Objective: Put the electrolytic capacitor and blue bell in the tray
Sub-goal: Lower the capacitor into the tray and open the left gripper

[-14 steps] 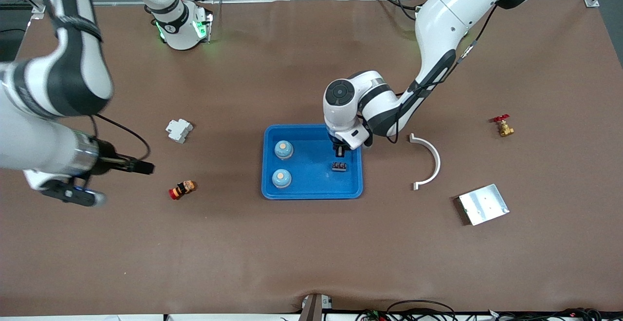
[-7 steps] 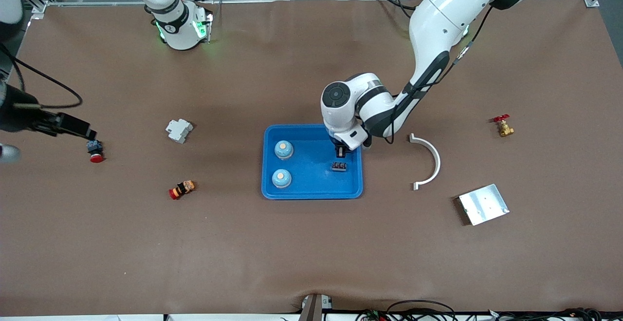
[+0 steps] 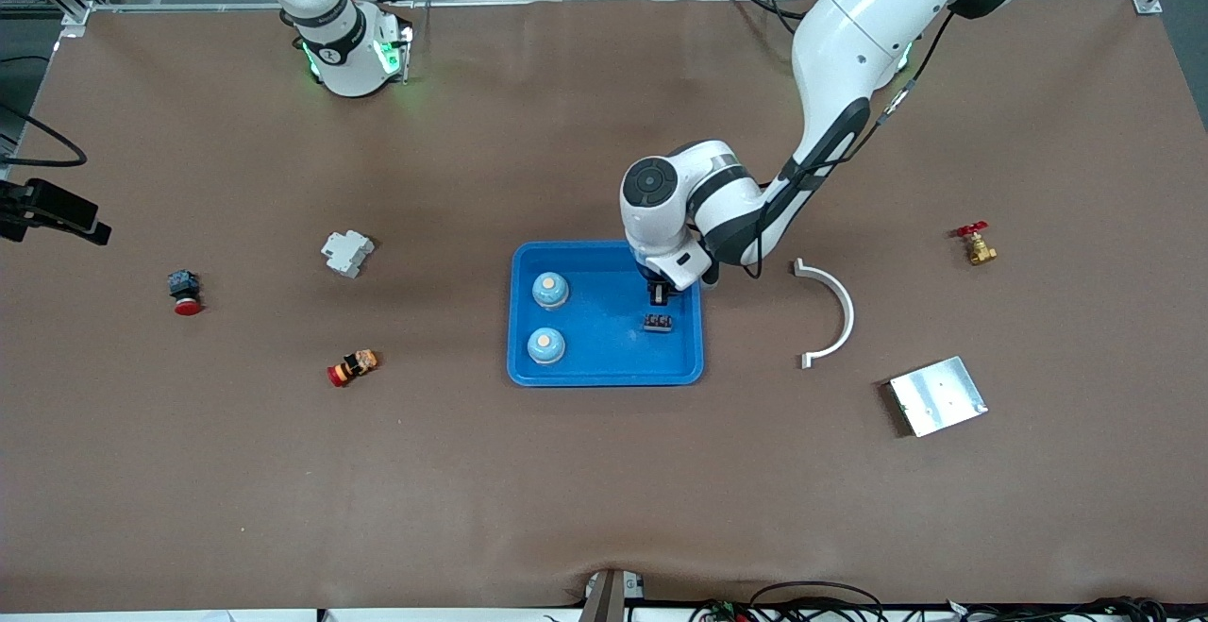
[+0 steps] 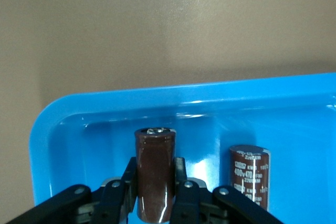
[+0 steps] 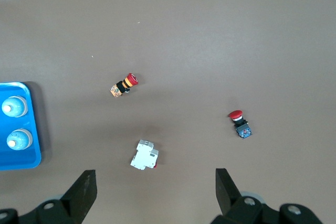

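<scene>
The brown desk (image 3: 604, 471) carries all the things. At its middle lies the blue tray (image 3: 606, 375). The left arm (image 3: 849, 46) reaches down from its base, and the left pincer (image 3: 658, 296) is over the tray corner that is toward the left arm's end and farther from the front camera. Its fingers (image 4: 124, 188) are closed on a brown electrolytic capacitor (image 4: 155, 179), held level. A second capacitor (image 4: 249, 174) lies in the tray just beside it. Two blue bells (image 3: 549, 290) (image 3: 545, 345) sit in the tray toward the right arm's end, one nearer to the front camera than the other.

The right pincer (image 5: 155, 192) is high over the right arm's end of the desk, its fingers wide apart and holding nothing. Under it lie a white breaker (image 5: 144, 156), a red push button (image 5: 240, 123) and a red-and-yellow button (image 5: 124, 85).
</scene>
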You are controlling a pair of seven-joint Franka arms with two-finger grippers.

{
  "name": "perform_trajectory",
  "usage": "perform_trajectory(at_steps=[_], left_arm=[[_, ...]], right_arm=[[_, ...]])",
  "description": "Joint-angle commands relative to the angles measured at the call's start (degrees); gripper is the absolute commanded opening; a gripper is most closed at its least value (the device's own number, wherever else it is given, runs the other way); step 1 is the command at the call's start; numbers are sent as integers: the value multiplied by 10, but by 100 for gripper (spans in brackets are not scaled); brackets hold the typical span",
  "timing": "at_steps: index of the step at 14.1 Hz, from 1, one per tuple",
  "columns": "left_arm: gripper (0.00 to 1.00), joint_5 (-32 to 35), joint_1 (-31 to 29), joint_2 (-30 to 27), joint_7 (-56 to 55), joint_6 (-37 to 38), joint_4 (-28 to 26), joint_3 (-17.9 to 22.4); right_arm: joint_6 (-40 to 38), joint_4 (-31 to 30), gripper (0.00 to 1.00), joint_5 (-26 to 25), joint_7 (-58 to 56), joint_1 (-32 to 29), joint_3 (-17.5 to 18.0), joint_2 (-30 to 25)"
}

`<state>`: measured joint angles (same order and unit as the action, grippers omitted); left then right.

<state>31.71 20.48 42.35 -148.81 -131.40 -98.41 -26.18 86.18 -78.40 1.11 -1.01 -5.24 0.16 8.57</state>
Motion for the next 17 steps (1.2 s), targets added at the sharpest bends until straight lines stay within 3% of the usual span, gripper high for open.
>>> perform_trajectory(at_steps=[1, 2, 10, 12, 14, 17], left_arm=[[0, 10, 9, 5, -18, 4, 13, 5], [99, 10, 10, 5, -18, 4, 15, 5], [100, 13, 4, -8, -17, 17, 19, 4], [100, 12, 0, -14, -4, 39, 29, 2], [100, 1, -3, -21, 46, 59, 41, -1], [100, -29, -16, -45, 116, 68, 44, -2]], right_arm=[[9, -23, 100, -11, -1, -5, 10, -15], [7, -23, 100, -11, 0, -2, 9, -16], [0, -23, 100, -14, 35, 8, 8, -35], [-32, -22, 100, -16, 64, 15, 5, -48], [-37, -18, 100, -15, 92, 46, -29, -50], [-32, -18, 100, -14, 85, 44, -30, -46]])
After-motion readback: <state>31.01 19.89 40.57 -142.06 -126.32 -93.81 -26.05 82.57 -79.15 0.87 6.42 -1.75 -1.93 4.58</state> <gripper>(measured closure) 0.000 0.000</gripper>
